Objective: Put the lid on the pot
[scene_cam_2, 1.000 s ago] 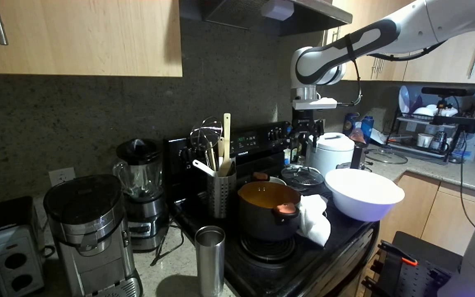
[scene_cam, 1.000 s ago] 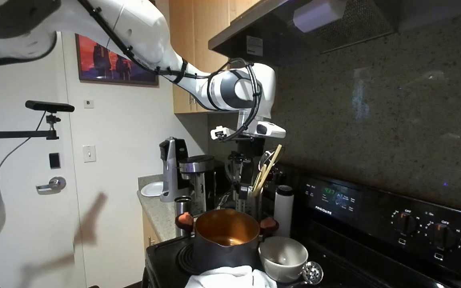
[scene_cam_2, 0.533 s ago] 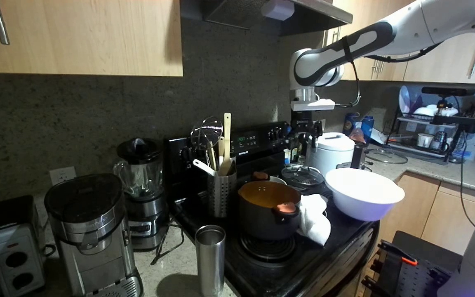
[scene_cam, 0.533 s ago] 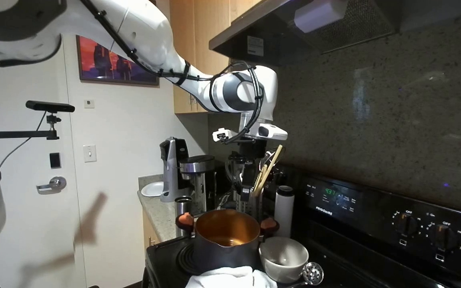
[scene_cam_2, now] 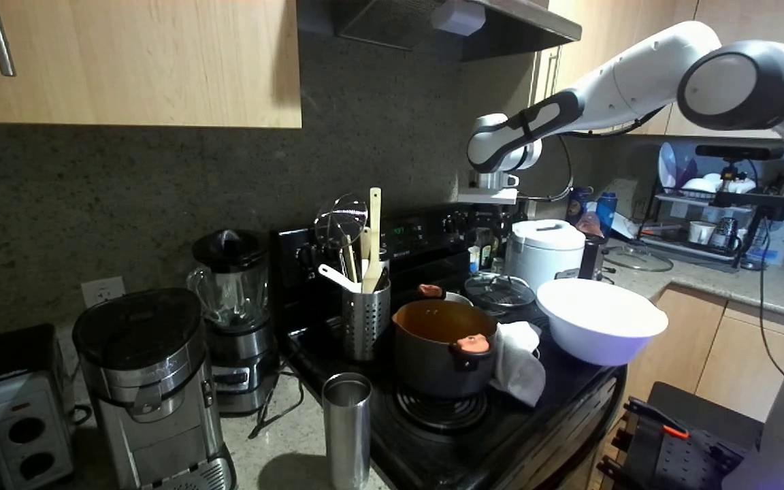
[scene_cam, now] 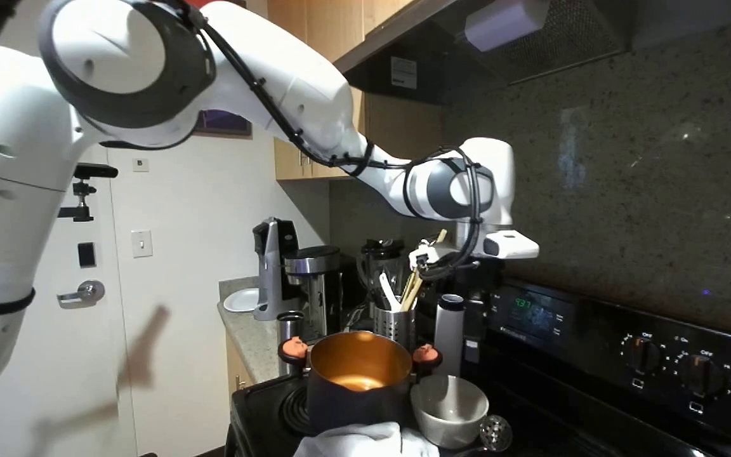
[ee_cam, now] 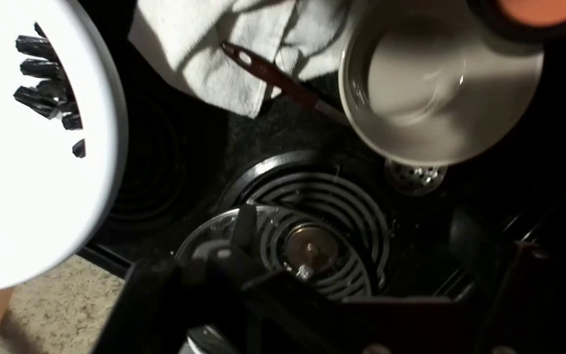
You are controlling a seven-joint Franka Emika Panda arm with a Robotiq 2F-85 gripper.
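The glass lid (scene_cam_2: 499, 291) lies on the stove behind the towel in an exterior view; in the wrist view the lid (ee_cam: 349, 275) partly covers a burner coil, and its knob shows. Its lower part is hidden by my gripper. The pot (scene_cam: 359, 406) stands uncovered on a burner, copper inside and dark outside; it also shows in an exterior view (scene_cam_2: 443, 361). My gripper (ee_cam: 356, 228) has its dark fingers wide apart, with nothing seen between them. One finger overlaps the lid's edge in the wrist view; it is well above the lid, not touching it. The gripper is hard to see against the dark stove panel (scene_cam: 472, 343).
A beige bowl (scene_cam: 449, 409), slotted spoon (ee_cam: 415, 177) and white towel (scene_cam_2: 521, 361) sit near the pot. A big white bowl (scene_cam_2: 599, 327) stands at the stove's front. A rice cooker (scene_cam_2: 545, 252), utensil holder (scene_cam_2: 367, 327) and another glass lid (scene_cam_2: 637, 258) are around. The range hood (scene_cam: 429, 70) overhangs.
The arm has reached farther and come down, moving right in an exterior view and slightly left in an exterior view. The lid, pot and bowls have not moved.
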